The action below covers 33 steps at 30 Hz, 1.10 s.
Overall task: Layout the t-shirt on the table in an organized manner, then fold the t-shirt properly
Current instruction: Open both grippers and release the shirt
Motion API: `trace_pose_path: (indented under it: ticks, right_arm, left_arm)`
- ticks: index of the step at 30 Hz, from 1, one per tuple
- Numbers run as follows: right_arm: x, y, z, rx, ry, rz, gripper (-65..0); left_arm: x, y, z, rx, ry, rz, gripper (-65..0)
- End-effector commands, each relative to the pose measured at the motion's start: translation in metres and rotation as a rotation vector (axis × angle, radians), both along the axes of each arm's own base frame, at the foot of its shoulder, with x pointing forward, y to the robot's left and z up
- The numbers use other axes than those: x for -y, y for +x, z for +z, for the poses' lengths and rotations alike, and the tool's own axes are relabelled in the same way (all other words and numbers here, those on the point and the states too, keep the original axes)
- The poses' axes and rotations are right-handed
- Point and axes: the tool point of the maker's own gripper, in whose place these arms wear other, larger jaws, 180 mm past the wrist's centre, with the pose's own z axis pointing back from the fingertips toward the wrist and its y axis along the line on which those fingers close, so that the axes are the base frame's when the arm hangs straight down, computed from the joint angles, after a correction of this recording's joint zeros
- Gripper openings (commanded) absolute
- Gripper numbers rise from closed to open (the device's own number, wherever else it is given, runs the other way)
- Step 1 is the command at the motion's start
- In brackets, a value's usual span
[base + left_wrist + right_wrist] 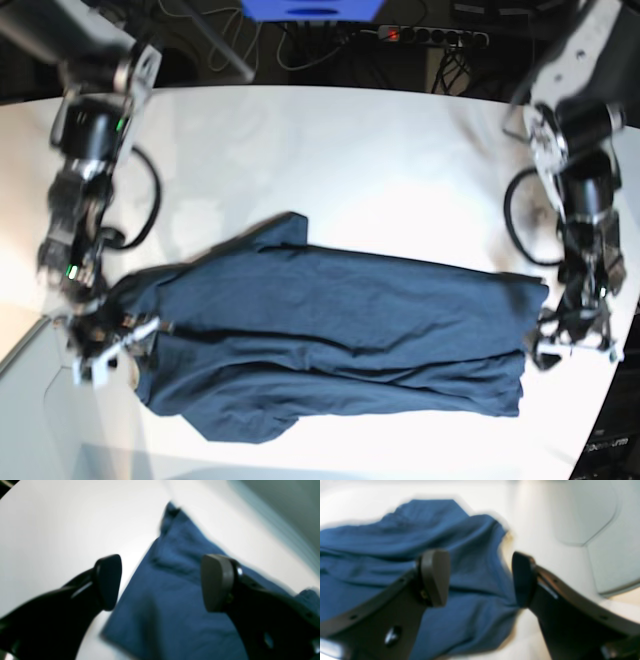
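White surface [350, 160] fills base view, curved edge at near side, cables and power strip [432, 35] beyond far edge. Shirt [340, 340] lies across middle, stretched sideways, lengthwise fold line visible, wrinkled; looks like one fold laid down, judging by doubled layers. Right end effector [480, 578] at one end of shirt, jaws apart, nothing held, cloth beneath. Left end effector [161, 582] at opposite end, jaws apart, empty, above shirt edge. Neither holds cloth taut.
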Motion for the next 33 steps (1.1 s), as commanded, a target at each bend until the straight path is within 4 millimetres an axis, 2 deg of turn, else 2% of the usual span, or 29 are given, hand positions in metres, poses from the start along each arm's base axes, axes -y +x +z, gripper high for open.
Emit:
trace_pose_path:
  ticks: [1, 4, 6, 9, 12, 14, 17, 21, 27, 28, 30, 32, 33]
  right_arm:
    - [-0.002, -0.004, 0.014, 0.05, -0.008, 0.001, -25.2]
    - [-0.027, -0.041, -0.004, 0.024, 0.021, 0.011, -25.2]
    - [-0.041, -0.06, -0.014, 0.004, 0.044, 0.015, -25.3]
    - [-0.075, -0.086, -0.031, -0.041, 0.071, 0.068, -25.3]
    - [-0.113, -0.106, -0.042, -0.078, 0.09, 0.151, -25.3]
    - [-0.134, -0.114, -0.048, -0.101, 0.098, 0.202, -25.2]
    - [-0.15, -0.121, -0.053, -0.117, 0.108, 0.237, -25.2]
    - [-0.157, -0.133, -0.061, -0.143, 0.114, 0.255, -25.3]
    - [-0.152, -0.142, -0.069, -0.168, 0.11, 0.248, -25.3]
    - [-0.15, -0.142, -0.069, -0.168, 0.105, 0.247, -25.3]
    - [-0.134, -0.142, -0.072, -0.175, 0.074, 0.235, -25.2]
    - [-0.123, -0.136, -0.074, -0.177, 0.058, 0.223, -25.1]
    - [-0.113, -0.132, -0.075, -0.178, 0.046, 0.206, -25.1]
  left_arm:
    - [-0.012, 0.001, 0.022, 0.072, 0.04, 0.009, -17.1]
    - [-0.015, -0.027, -0.002, 0.041, 0.072, 0.012, -17.0]
    - [-0.015, -0.035, -0.01, 0.033, 0.076, 0.015, -17.0]
    - [-0.013, -0.049, -0.028, 0.005, 0.078, 0.017, -16.9]
    - [-0.012, -0.057, -0.049, -0.03, 0.052, 0.035, -16.9]
    - [-0.01, -0.054, -0.057, -0.036, 0.029, 0.048, -16.9]
    - [-0.007, -0.047, -0.063, -0.032, 0.01, 0.066, -16.9]
    - [-0.003, -0.035, -0.062, -0.014, -0.014, 0.083, -17.1]
    - [0.006, -0.026, -0.06, -0.02, -0.016, 0.056, -17.7]
    - [0.009, -0.025, -0.06, -0.022, -0.009, 0.043, -19.5]
    - [0.013, -0.023, -0.061, -0.029, 0.004, 0.021, -29.7]
    - [0.013, -0.023, -0.06, -0.025, 0.005, 0.018, -44.8]
    - [0.013, -0.021, -0.057, -0.018, 0.007, 0.017, -54.5]
